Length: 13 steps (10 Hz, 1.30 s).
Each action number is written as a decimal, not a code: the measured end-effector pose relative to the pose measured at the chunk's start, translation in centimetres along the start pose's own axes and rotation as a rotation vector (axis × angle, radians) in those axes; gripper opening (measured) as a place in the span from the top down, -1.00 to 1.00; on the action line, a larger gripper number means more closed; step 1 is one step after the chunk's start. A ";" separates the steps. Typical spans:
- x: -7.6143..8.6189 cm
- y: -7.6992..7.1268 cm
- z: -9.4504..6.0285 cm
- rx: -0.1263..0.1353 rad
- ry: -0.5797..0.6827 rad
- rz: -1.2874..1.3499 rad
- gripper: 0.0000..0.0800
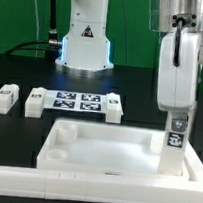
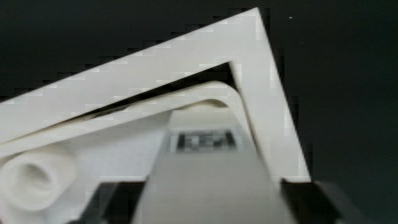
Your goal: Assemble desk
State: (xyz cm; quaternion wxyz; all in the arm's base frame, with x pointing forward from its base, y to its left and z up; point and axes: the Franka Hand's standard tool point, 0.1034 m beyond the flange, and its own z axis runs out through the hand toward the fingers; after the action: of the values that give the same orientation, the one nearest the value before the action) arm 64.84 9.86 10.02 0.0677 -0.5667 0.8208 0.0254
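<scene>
Plainly white, rimmed desk top — corner leg (tagged) upright.

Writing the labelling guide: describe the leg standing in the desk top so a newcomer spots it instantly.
Find the large white desk top in the foreground, then its near corner on the exterior view's right, under the gripper. The leg stands upright there, tag showing; the other three legs lie loose on the table behind.
</scene>
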 end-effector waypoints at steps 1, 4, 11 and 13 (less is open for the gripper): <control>0.0 0.0 0.0 0.000 0.000 0.000 -0.26; -0.1 0.0 -0.2 0.001 -0.002 -0.016 -0.60; -0.1 0.8 -4.5 0.028 -0.042 -0.108 -0.62; -0.1 0.8 -4.4 0.027 -0.041 -0.108 -0.62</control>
State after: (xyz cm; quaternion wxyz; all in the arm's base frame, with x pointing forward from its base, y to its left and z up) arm 63.75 9.75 14.39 0.0933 -0.6085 0.7877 0.0223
